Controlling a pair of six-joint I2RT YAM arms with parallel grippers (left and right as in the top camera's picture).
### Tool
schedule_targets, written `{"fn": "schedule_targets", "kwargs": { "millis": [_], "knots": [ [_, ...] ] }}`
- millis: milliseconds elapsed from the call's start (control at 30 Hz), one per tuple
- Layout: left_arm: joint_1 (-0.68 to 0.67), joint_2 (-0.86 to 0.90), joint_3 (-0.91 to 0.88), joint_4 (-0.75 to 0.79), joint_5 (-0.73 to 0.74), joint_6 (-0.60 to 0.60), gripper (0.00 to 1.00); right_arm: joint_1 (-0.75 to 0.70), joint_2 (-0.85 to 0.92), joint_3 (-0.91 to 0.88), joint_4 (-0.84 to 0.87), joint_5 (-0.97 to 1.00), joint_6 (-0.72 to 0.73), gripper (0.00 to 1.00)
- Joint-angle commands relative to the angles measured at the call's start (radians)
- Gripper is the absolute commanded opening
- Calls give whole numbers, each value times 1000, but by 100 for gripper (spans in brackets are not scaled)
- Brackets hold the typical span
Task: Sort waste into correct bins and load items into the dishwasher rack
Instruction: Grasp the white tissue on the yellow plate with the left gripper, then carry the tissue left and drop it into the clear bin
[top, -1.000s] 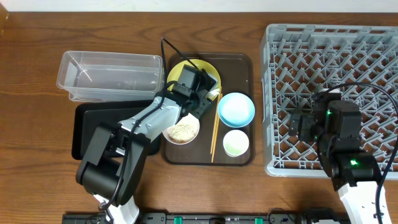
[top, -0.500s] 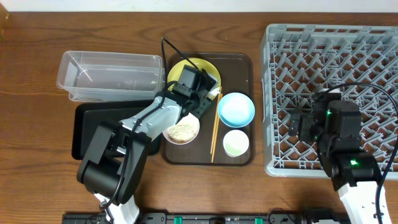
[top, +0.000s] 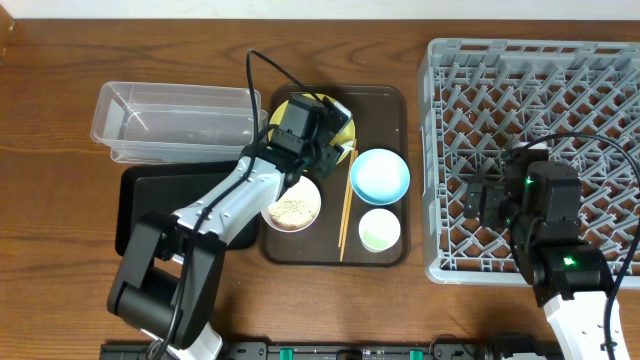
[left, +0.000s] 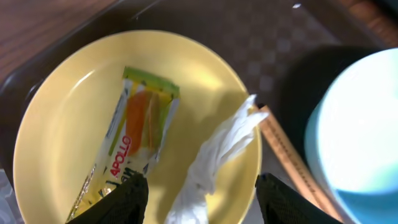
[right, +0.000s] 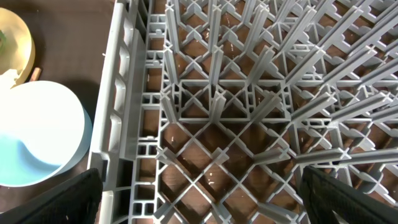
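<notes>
The yellow plate (left: 68, 124) lies on the brown serving tray and holds the green-and-orange wrapper (left: 140, 134) and the crumpled white tissue (left: 214, 158). My left gripper (left: 202, 196) is open just above the plate, one finger on each side of the tissue, with the wrapper's lower end by the left finger. In the overhead view the left gripper (top: 325, 140) covers most of the plate (top: 285, 108). My right gripper (right: 199, 196) is open and empty over the grey dishwasher rack (right: 217, 112), near the left wall of the rack (top: 540, 70).
The brown tray (top: 385, 100) also holds the light-blue bowl (top: 379, 175), a white bowl with rice scraps (top: 291, 209), a pale cup (top: 379, 230) and chopsticks (top: 344, 215). The clear tub (top: 175, 120) and the black tray (top: 150, 205) lie to the left.
My left gripper has moved toward the far side, further over the yellow plate. The right arm has not moved.
</notes>
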Motion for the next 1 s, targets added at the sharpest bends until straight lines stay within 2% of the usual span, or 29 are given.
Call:
{"fn": "schedule_targets", "kwargs": {
  "millis": [0, 500, 600, 733, 767, 967],
  "knots": [
    [14, 55, 16, -2, -9, 9, 59, 5, 2, 21, 0, 0, 13, 99],
    [11, 150, 15, -18, -4, -44, 57, 5, 2, 21, 0, 0, 13, 99],
    [11, 161, 14, -32, -5, -44, 51, 5, 2, 21, 0, 0, 13, 99],
    [12, 161, 15, -40, -5, -44, 49, 5, 2, 21, 0, 0, 13, 99],
    [12, 161, 15, -39, -5, -44, 47, 5, 2, 21, 0, 0, 13, 99],
    [12, 124, 16, -32, -5, -43, 19, 5, 2, 21, 0, 0, 13, 99]
  ]
}}
